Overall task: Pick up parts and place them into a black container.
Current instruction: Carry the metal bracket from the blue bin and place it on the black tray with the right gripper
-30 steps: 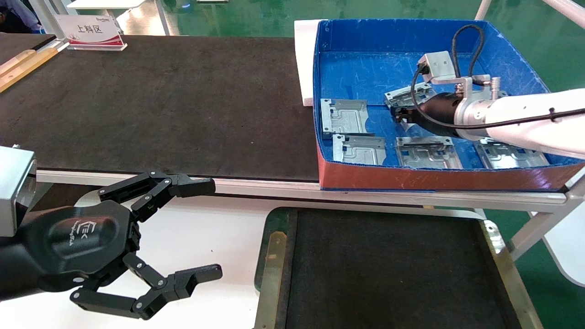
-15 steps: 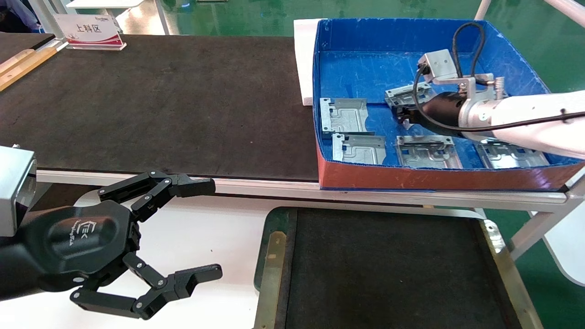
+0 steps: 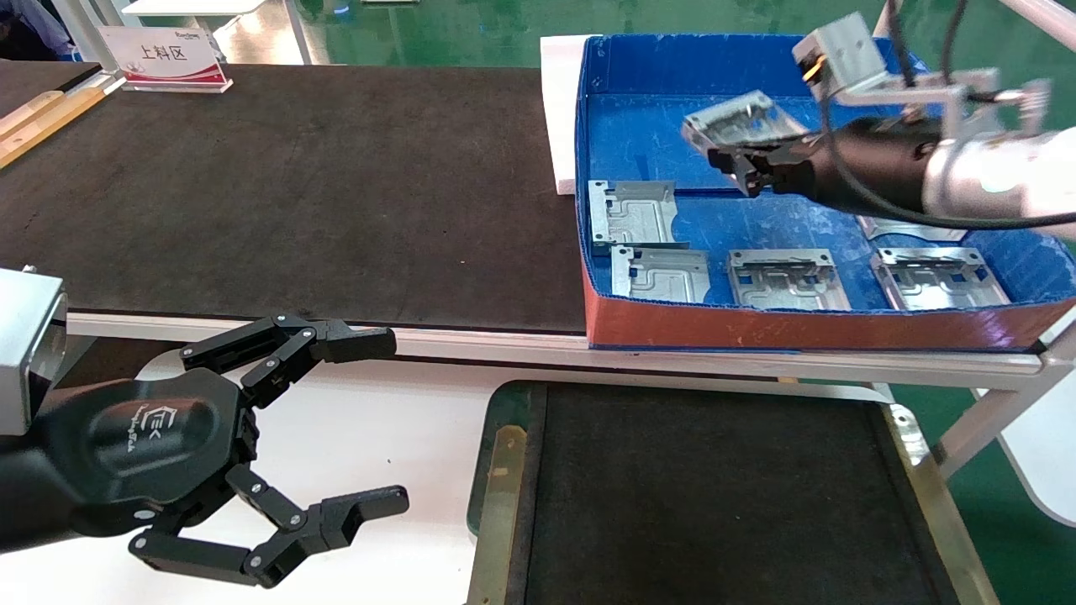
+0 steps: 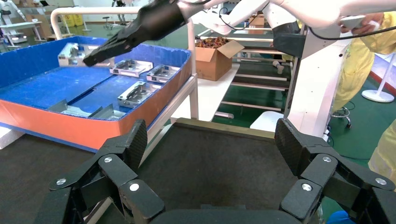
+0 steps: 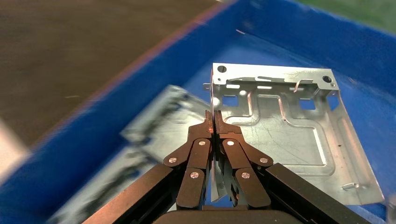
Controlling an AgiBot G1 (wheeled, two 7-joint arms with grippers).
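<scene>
While the black container [image 3: 714,496] holds no parts yet, the right gripper [image 3: 740,164] has its jaws pinched tight on 1 stamped metal plate [image 3: 740,122], raised above the blue box [image 3: 841,67]. At least 4 plates [image 3: 782,279] remain inside that box. The left gripper [image 3: 370,428] hangs beside the container, jaws wide apart and empty.

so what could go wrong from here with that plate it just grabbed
1. The right gripper pinches the lifted plate only by a thin edge tab, so it may swing or slip out during travel.
2. The tilted plate hangs low over the blue box; it could clip the red front wall heading to the black tray.
</scene>
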